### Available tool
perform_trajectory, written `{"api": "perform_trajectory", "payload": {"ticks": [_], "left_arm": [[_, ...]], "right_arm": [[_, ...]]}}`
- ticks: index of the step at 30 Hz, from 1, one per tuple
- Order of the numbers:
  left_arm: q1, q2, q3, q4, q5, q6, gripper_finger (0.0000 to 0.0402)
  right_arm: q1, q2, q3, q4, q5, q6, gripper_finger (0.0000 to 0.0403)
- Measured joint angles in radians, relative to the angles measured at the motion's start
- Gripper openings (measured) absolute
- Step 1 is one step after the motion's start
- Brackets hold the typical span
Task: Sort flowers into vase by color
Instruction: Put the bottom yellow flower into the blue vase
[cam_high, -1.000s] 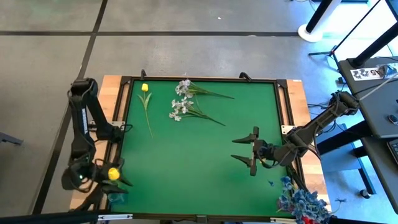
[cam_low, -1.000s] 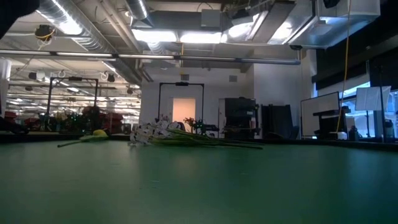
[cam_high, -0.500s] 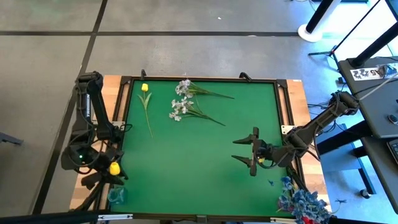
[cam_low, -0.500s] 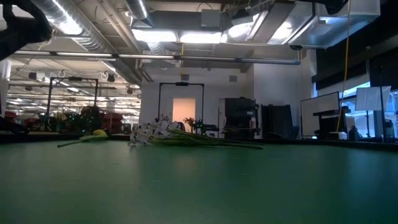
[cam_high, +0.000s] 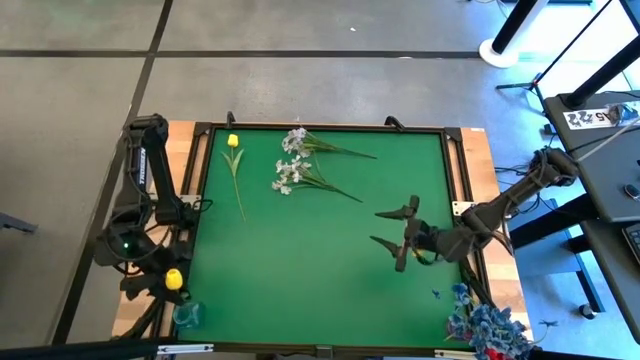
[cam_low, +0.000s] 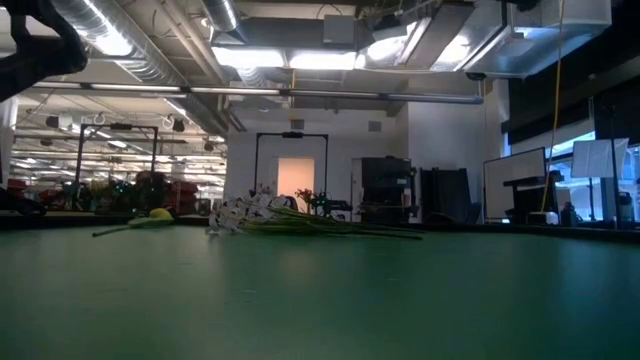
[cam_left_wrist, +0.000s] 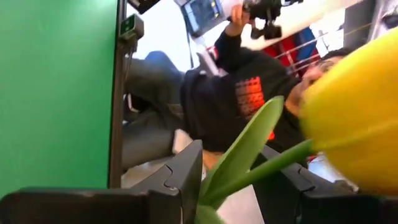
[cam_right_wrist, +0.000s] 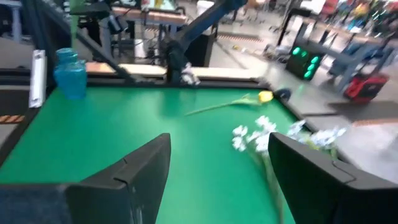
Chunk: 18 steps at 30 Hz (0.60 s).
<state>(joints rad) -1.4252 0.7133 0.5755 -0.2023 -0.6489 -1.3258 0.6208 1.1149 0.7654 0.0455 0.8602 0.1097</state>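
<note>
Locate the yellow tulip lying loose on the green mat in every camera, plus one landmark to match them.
High: yellow tulip at the mat's far left corner, stem trailing toward the near edge.
Low: far left on the mat's horizon.
Left wrist: not in it; the tulip there is a second one, in the left gripper.
Right wrist: far side, right of centre.
Shared landmark: white blossom sprays beside it.

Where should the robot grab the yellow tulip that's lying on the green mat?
Probably on the bare stem, about midway. The yellow tulip lies flat on the green mat, bloom toward the far edge, with its thin stem running toward the near side. A pincer should come straight down from above, fingers straddling the stem crosswise, sparing the soft bloom.
</note>
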Motion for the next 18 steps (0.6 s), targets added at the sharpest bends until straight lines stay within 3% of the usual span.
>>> {"api": "perform_trajectory", "payload": {"ticks": [8,14,18], "left_arm": [[0.031,-0.061,0.0,0.001,-0.039,0.108,0.0126],[0.03,-0.065,0.0,0.007,0.03,0.022,0.0126],[0.03,-0.099,0.0,0.014,0.063,0.018,0.0126]], "right_arm": [[-0.173,0.0,0.0,0.166,-0.184,-0.172,0.0269],[-0.286,0.0,0.0,0.254,-0.352,-0.245,0.0269],[-0.302,0.02,0.0,0.328,-0.446,-0.335,0.0269]]}}
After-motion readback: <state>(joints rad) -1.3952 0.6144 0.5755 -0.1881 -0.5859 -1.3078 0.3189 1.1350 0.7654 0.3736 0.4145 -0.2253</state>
